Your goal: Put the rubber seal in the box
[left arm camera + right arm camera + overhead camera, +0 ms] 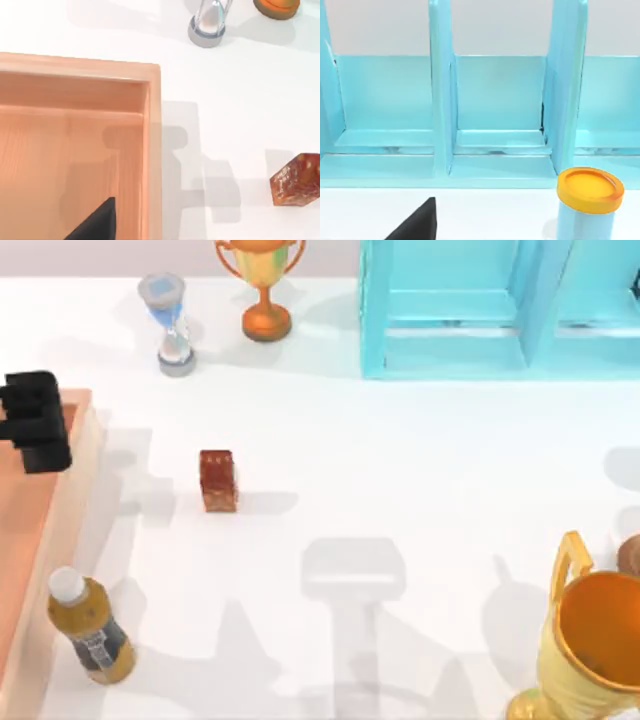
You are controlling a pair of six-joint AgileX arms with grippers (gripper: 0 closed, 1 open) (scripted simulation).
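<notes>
Spanning the whole scene, white tabletop (420,470). Along the back edge, turquoise shelf unit (500,310). At the left edge, box (85,455), with the left claw (35,422) above its rim; open or closed, cannot tell. Right of the box and apart from it, rubber seal (218,480) upright on the tabletop. Beside the box, amber bottle (90,628).

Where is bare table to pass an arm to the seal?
Open white tabletop right of the small reddish-brown rubber seal, up to the turquoise shelf unit. Crowded on the left: the wood-rimmed box, amber bottle, and left gripper above it.
</notes>
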